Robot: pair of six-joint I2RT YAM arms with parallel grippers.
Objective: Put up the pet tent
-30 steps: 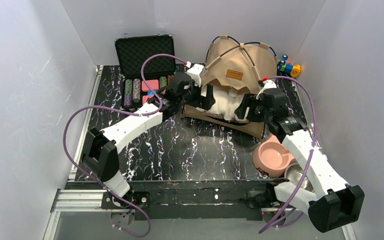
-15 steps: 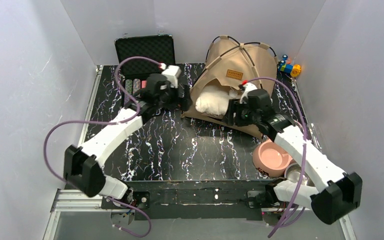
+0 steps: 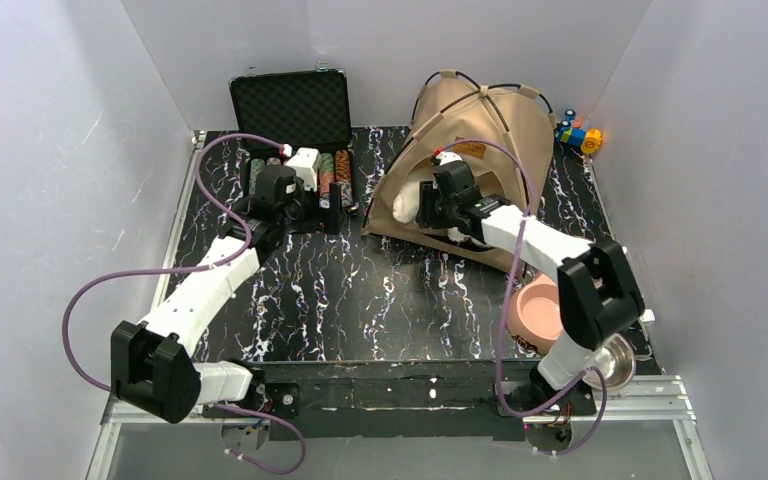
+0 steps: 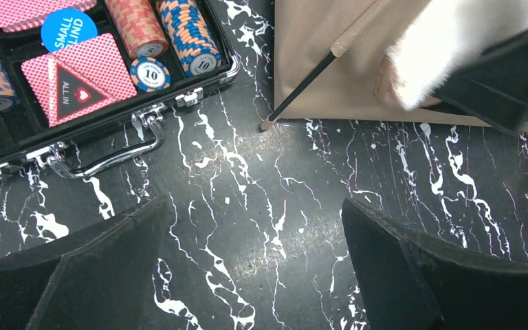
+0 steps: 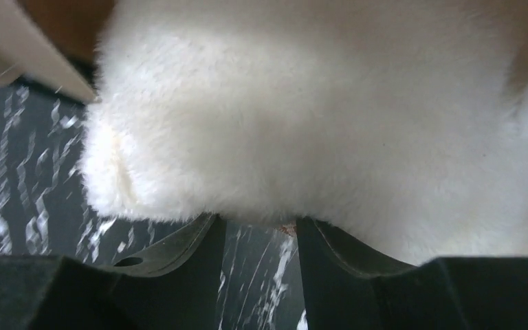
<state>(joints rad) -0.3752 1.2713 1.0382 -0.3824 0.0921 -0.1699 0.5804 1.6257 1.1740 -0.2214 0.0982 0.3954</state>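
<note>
Seating the cushion (image 5: 316, 117) in the doorway of the pet tent (image 3: 485, 115), upright at the counter's (image 3: 360, 290) back, just right of centre, with right claw (image 5: 254, 229) narrow, hold untellable, left claw (image 4: 256, 203) wide and empty; next, probably nudge deeper, then withdraw.

On your table (image 3: 360, 290), the pet tent (image 3: 480, 125) stands at the back, just right of centre, with the cushion (image 3: 405, 205) in its doorway. The chip case (image 3: 290, 105) lies left of the tent. Your left gripper (image 4: 258, 275) hovers over the case's front edge, and your right gripper (image 5: 258, 261) is at the cushion. A toy (image 3: 580, 135) sits right of the tent. One bowl (image 3: 540, 310) lies in front of the tent, and a second bowl (image 3: 620, 358) is nearer you, to the first one's right.
</note>
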